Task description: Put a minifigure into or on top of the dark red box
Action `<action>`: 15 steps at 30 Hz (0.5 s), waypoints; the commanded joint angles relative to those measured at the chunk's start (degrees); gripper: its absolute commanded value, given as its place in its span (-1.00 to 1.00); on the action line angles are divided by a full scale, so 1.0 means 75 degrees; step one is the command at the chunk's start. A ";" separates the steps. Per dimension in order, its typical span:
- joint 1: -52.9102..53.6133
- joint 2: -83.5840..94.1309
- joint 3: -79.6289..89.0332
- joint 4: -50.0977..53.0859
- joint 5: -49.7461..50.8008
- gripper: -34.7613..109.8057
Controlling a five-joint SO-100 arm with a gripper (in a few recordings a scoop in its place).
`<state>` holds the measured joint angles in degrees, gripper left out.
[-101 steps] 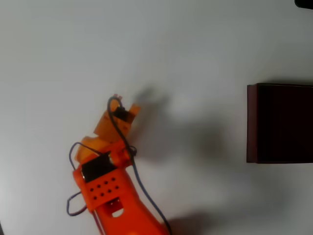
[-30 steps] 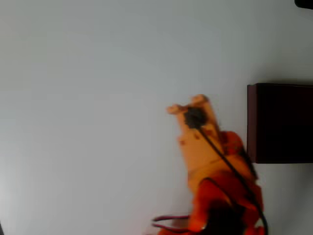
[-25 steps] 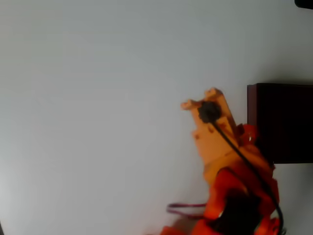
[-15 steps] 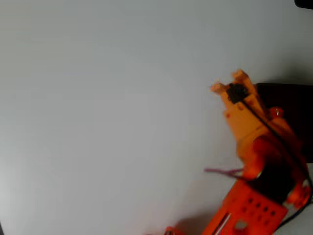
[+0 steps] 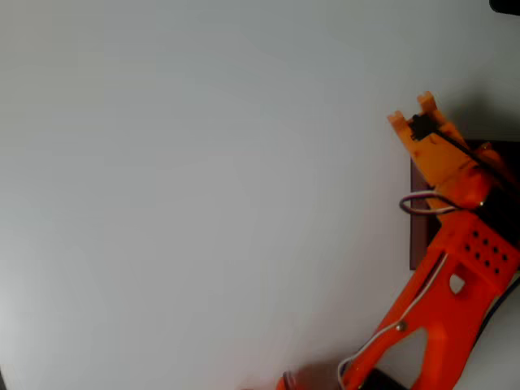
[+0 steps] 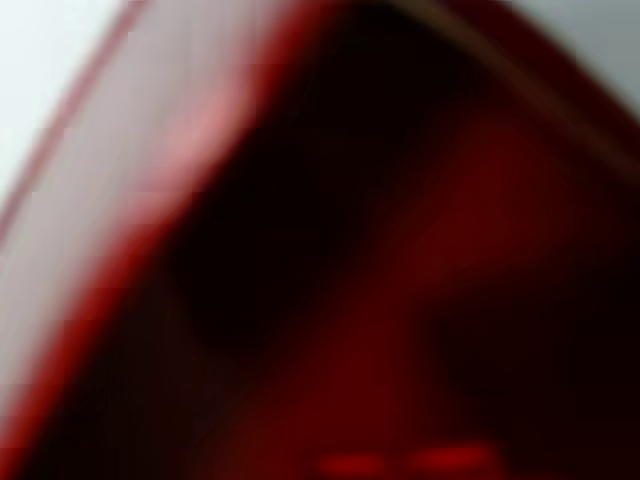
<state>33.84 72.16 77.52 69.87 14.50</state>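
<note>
the gripper (image 5: 413, 111) shows in the overhead view as two pale orange tips pointing toward the top of the picture, near the right edge, with a small dark part just behind them. from above, the tips look close together, but whether anything sits between them cannot be told, and how far apart the jaws stand is not clear either. behind the tips the orange wrist runs down and to the right, a looped wire bulges out on its left side, and the brighter orange arm (image 5: 455, 276) slants on toward the bottom edge. the arm lies over the dark red box (image 5: 418, 236), of which a strip of the maroon left wall shows beside the wrist; the gripper tips sit just past the box's upper left corner, over the white table (image 5: 203, 195). the wrist view is heavily blurred: a maroon wall (image 6: 150, 200) slants across the left, with very dark red beyond it, and the minifigure cannot be made out there.
</note>
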 commanded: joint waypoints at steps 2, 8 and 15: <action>0.0152 -0.0094 -0.0574 0.0340 0.0082 -0.38; 0.0059 0.0211 -0.0422 0.0609 0.0316 -0.24; -0.0293 0.2391 0.1137 0.0891 0.0445 -0.29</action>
<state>32.61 79.01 80.77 75.23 16.79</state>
